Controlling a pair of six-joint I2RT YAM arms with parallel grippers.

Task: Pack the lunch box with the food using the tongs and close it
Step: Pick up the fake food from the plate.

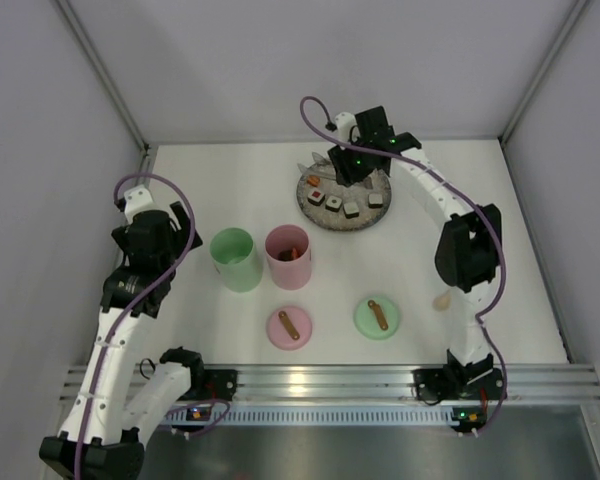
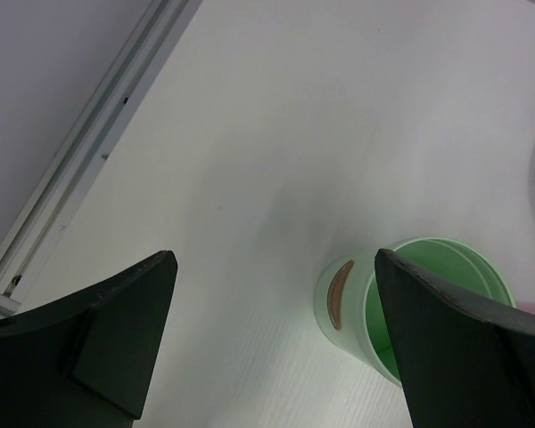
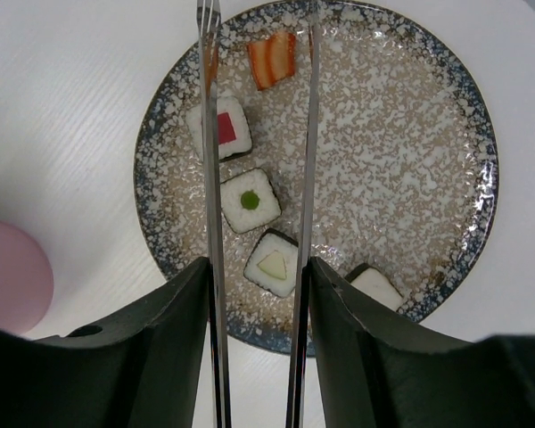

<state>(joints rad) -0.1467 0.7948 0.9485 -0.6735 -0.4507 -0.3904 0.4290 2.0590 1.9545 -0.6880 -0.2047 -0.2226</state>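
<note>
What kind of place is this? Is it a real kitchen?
Probably a robot test lab, not a kitchen: a left arm and right arm are bolted to a metal rail at a white table, plain walls close it in, and the plate holds toy sushi.

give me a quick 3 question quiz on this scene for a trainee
1. True or false: the left end effector is shut on the tall green plastic cup.
2. What is the right end effector gripping? A) small wooden spoon B) long slim silver metal tongs C) round pink lid
3. How many black-and-white toy sushi rolls lie on the speckled grey round plate?
Key: 1 false, it is open and empty. 2 B. 3 four, one partly hidden in the right wrist view.
</note>
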